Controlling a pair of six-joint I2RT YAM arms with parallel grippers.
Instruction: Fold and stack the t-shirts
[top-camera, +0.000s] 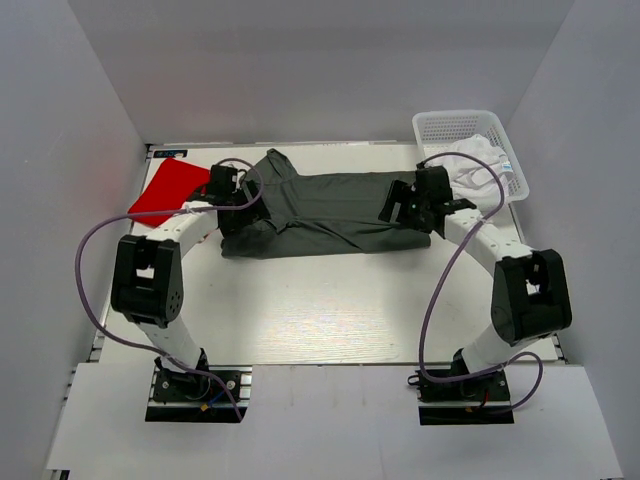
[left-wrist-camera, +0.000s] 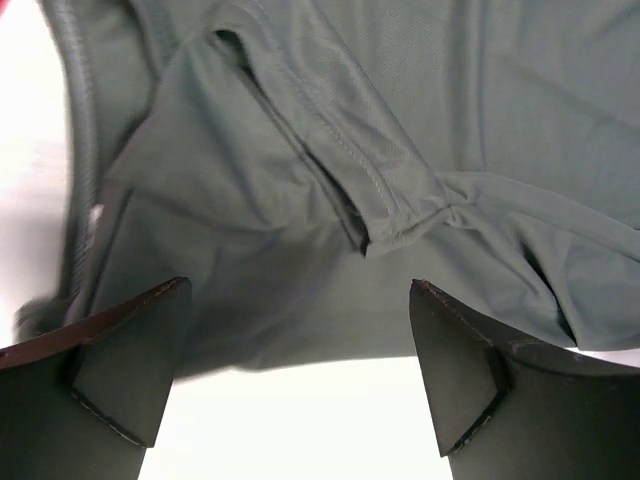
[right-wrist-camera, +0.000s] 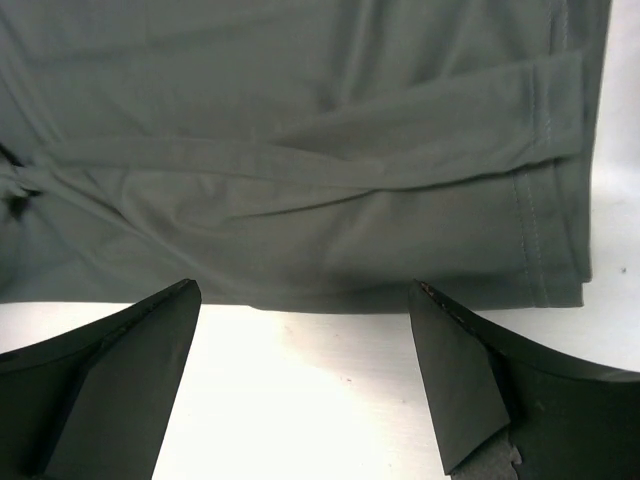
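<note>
Nearest the lens in each wrist view are the dark fingers (left-wrist-camera: 125, 370) of that arm's own end effector. The left end effector (left-wrist-camera: 298, 290) has its jaws spread wide and holds nothing. The right end effector (right-wrist-camera: 303, 290) is equally wide open and empty. Both sit above the near edge of the dark grey t-shirt (top-camera: 330, 210), with bare white bench (top-camera: 320, 300) showing between the fingers.

From above, the two arm bases (top-camera: 195, 385) are bolted at the near edge. Purple cables (top-camera: 85, 270) loop outward from each arm. The left end effector (top-camera: 232, 195) is over the grey shirt's left end and the right end effector (top-camera: 415, 205) over its right end, so both hide parts of the cloth.

The red t-shirt (top-camera: 170, 190) lies flat at the far left, just beside the grey one and partly hidden by the left arm. A white mesh basket (top-camera: 460, 120) stands at the far right corner. The white t-shirt (top-camera: 475, 165) is crumpled inside it and rises over its near rim, close behind the right arm.

The grey shirt lies across the middle of the bench as a long band, its long axis running left to right. The left wrist view shows its ribbed collar (left-wrist-camera: 80, 120) and a stitched sleeve (left-wrist-camera: 370, 190), so the neck end points left. The right wrist view shows the stitched hem (right-wrist-camera: 540, 200) at the right end. One pointed flap of cloth (top-camera: 275, 158) juts toward the far side near the left end.
</note>
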